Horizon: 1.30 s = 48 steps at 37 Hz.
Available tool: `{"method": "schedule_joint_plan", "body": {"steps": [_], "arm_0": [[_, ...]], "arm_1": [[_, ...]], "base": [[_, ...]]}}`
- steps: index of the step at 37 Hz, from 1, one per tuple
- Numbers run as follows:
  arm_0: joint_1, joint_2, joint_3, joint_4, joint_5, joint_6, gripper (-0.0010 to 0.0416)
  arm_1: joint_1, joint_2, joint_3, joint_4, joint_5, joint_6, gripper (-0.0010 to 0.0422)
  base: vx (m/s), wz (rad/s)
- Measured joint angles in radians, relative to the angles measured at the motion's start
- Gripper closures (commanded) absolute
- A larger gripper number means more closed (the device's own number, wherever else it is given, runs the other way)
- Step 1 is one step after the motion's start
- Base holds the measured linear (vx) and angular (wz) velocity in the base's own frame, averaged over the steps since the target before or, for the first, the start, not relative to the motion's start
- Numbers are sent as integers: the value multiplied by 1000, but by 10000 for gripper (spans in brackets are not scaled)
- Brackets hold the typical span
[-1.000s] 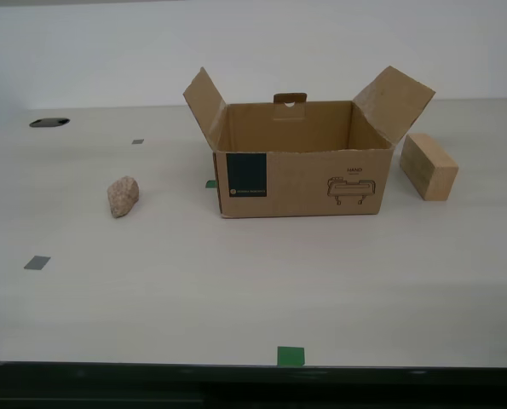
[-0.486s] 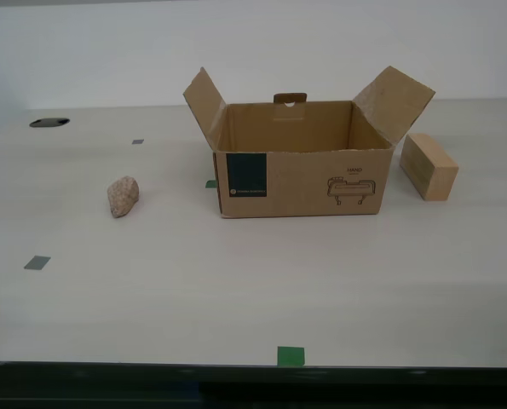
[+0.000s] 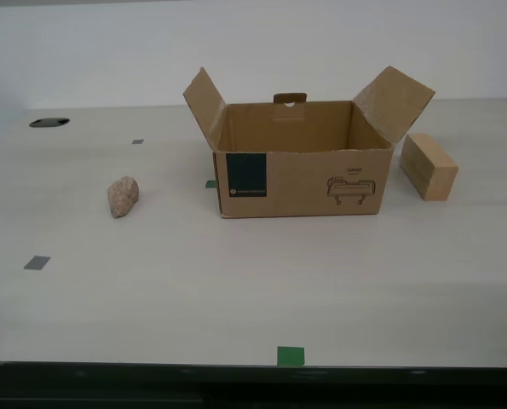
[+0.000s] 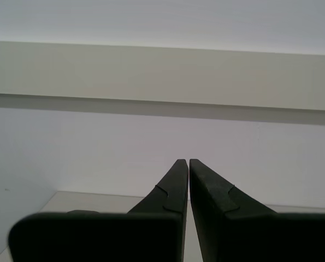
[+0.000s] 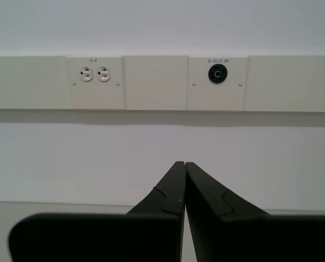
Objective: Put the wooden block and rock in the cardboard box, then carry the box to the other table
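The cardboard box [image 3: 302,170] stands open in the middle of the table, flaps raised, its teal label and line drawing facing me. Nothing shows inside it from this angle. The rock [image 3: 123,197] lies on the tabletop toward the exterior view's left of the box. The wooden block [image 3: 429,166] rests on the tabletop just to the exterior view's right of the box. Neither arm appears in the exterior view. My first gripper [image 5: 184,164] is shut on nothing and faces a wall. My second gripper [image 4: 188,161] is likewise shut and empty, facing a wall. The other table is out of view.
Small green [image 3: 290,356] and grey [image 3: 37,262] tape marks dot the pale tabletop [image 3: 253,281]. A dark round hole [image 3: 49,123] sits at the exterior view's far left. The table's dark front edge [image 3: 253,375] runs along the bottom. Wall outlets [image 5: 94,73] show in the first wrist view.
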Motion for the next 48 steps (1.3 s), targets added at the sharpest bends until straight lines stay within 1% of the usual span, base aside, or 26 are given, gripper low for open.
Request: {"method": "schedule_joint_plan", "body": {"steps": [5,9,14,16,19,27,29,33,36,42,46,48], "arm_0": [[1,-12,0,-3,0,-1,407],[0,-25,0,-22,0,-2,407],[0,-36,1,-69,0,-2,407],[0,-38,16,-114,0,-2,406],[1,-39,55,-213,0,-2,407],[1,-39,170,-431,0,-2,407],[0,-39,203,-495,0,2,406],[1,-39,278,-644,0,14,406],[2,-39,340,-751,0,18,406],[1,-39,474,-974,0,26,406],[2,-39,558,-1105,0,54,406],[1,-39,592,-1151,0,65,406]], "arm_1": [[0,-2,0,-3,0,-4,412],[0,-15,15,-39,0,-5,413],[-1,-42,44,-101,0,-5,413],[-1,-51,56,-135,0,-5,413],[-2,-65,79,-220,0,-5,413],[-2,-79,195,-525,1,-5,413],[-2,-79,227,-598,12,-5,413],[-2,-78,292,-744,55,-6,413],[-3,-78,341,-835,76,-6,413],[-3,-77,433,-997,81,-7,413],[-4,-69,494,-1100,83,-24,413],[-4,-60,525,-1141,95,-30,413]], "base": [[0,0],[0,0],[0,0],[0,0],[0,0],[0,0],[0,0],[0,0],[0,0],[0,0],[0,0],[0,0]]}}
